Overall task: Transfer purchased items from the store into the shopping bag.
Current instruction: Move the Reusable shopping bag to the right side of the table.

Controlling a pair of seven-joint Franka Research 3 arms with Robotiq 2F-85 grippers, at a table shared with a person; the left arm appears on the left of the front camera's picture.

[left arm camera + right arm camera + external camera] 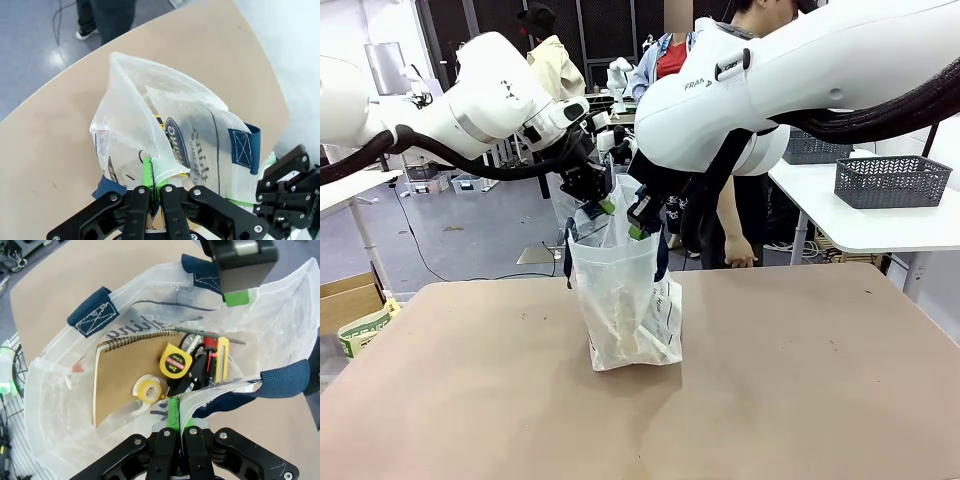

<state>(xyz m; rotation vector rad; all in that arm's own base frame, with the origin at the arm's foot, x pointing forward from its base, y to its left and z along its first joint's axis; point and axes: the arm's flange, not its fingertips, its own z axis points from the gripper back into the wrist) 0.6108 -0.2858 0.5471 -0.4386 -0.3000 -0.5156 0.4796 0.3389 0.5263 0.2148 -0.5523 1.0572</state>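
Holding the shopping bag (620, 300) open, with left gripper (151, 175) and right gripper (177, 415) clenched on opposite rim edges; purchased items (120, 380) inside the bag. Next: keep rim taut.

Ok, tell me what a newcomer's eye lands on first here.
The shopping bag stands mid-table, its rim pinched on either side by the left gripper and right gripper, both shut on it. Inside lie a brown spiral notebook, a yellow tape measure and a tape roll.
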